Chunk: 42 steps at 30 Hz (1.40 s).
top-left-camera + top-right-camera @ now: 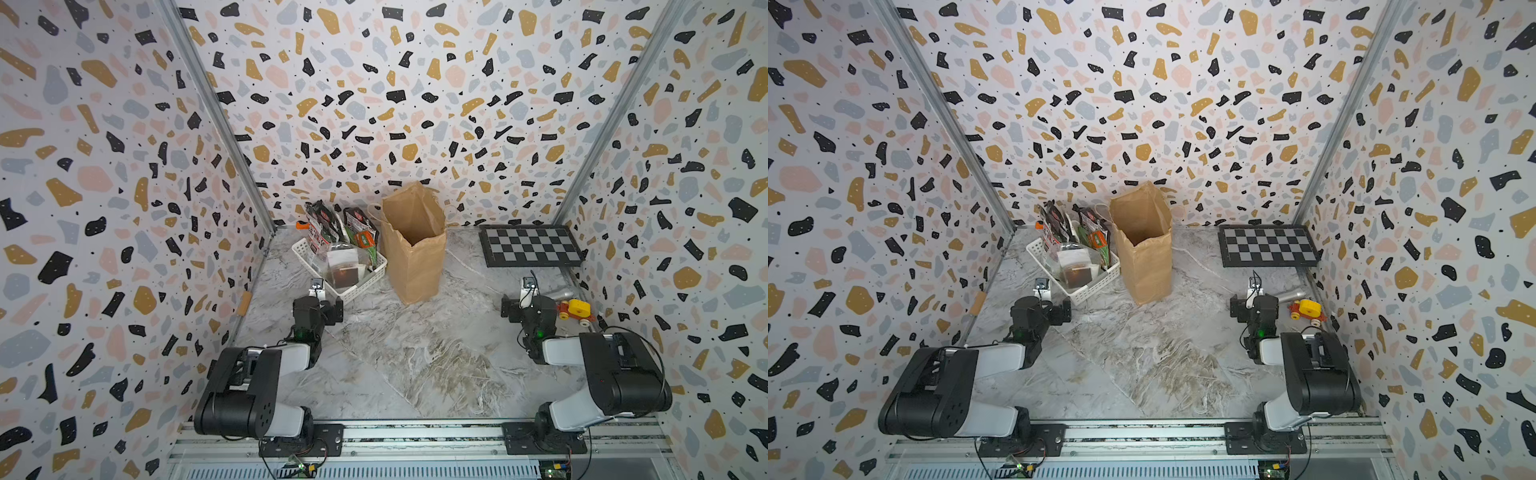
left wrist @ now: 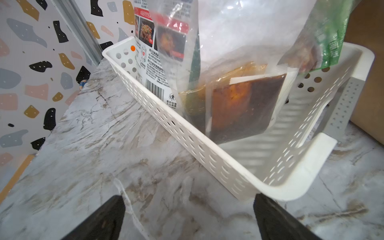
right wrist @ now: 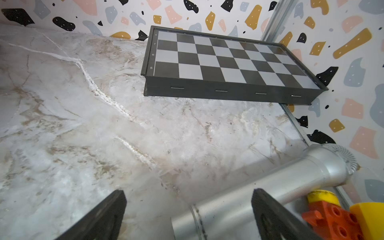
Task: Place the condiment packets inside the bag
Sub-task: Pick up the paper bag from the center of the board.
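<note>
- The condiment packets (image 1: 340,243) are all sitting in the white lattice basket (image 2: 207,145) at the back left of the worktop (image 1: 415,353). None appears to be bagged yet, though the bag's inside is only partly showing.
- The brown paper bag (image 1: 415,257) is standing upright with its mouth open, just beside the basket and possibly touching it.
- The left hand (image 2: 187,199) is hovering low just short of the basket's near corner, with its jaws spread wide and nothing between them.
- The right hand (image 3: 188,193) is also gaping wide and empty. It is sitting over the silver microphone (image 3: 270,187), next to the toy car (image 3: 342,218) and well apart from the bag.
- The clear pouch with brown sauce (image 2: 245,108) is leaning nearest the left hand.
  - It is looking soft and floppy, and its glossy film is likely slippery.
  - It is probably sagging if pinched at the bulging middle, so the flat sealed top edge is the better place to take hold.
- The black-and-white pouches (image 1: 320,222) are standing tall at the back with their tops poking above the rim. They are looking a bit stiffer, and their free upper edges are good for pinching.
- The green-orange pouch (image 1: 366,241) is tucked against the bag-side wall. It is small and light, so its exposed top is the place to take it.
- The bag is looking like thin, light paper, likely to tip or crumple if bumped, so the packets are best dropped in from above the mouth.
</note>
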{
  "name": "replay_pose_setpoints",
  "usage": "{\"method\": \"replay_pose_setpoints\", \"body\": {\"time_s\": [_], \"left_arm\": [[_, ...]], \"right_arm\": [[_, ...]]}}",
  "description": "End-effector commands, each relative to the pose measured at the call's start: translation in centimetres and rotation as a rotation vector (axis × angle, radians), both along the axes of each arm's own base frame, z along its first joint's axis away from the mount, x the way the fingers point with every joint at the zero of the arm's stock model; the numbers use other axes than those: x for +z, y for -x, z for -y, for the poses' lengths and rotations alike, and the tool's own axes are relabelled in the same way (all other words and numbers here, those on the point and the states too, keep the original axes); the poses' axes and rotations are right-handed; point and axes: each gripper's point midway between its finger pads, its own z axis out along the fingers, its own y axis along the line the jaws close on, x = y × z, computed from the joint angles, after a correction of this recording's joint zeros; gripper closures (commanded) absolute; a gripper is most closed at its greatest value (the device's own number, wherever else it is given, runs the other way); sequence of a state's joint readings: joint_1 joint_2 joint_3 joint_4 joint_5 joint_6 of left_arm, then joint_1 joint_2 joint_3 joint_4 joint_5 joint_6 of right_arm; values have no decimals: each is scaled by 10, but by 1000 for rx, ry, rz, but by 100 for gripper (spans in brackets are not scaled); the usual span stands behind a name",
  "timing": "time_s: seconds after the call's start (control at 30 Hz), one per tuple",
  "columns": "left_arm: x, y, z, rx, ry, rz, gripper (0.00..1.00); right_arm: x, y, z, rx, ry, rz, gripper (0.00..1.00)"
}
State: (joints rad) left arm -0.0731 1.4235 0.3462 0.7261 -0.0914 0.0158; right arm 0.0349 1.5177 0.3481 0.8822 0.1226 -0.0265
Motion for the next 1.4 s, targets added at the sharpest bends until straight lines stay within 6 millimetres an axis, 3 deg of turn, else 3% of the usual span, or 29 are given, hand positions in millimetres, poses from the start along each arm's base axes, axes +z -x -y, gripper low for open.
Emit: {"method": "replay_pose_setpoints", "body": {"time_s": [0.0,0.6,0.67,0.8,0.87,0.93,0.97,1.03,1.1,1.23,1.37], "left_arm": [[15,-4,5,-22,4,58,0],[15,-4,4,-22,5,59,0],[19,-3,-5,37,9,70,0],[58,11,-16,117,5,70,0],[93,27,-37,332,214,124,0],[120,45,-51,515,471,186,0],[135,48,-47,511,552,207,0],[169,42,-20,365,666,202,0],[181,37,9,268,716,34,0],[208,32,62,130,650,-271,0],[243,20,115,-21,604,-279,0]], "right_arm": [[3,-2,-3,6,-8,8,0],[3,-2,-2,5,-9,8,0],[7,2,-1,-2,-10,34,0],[36,23,13,-101,-4,116,0],[37,43,30,-242,-79,1,0],[59,51,31,-299,-174,-45,0],[68,52,22,-264,-217,-52,0],[77,56,6,-194,-293,-87,0],[77,64,-11,-135,-362,-167,0],[76,73,-37,-24,-425,-277,4],[70,76,-49,41,-424,-323,5]]}}
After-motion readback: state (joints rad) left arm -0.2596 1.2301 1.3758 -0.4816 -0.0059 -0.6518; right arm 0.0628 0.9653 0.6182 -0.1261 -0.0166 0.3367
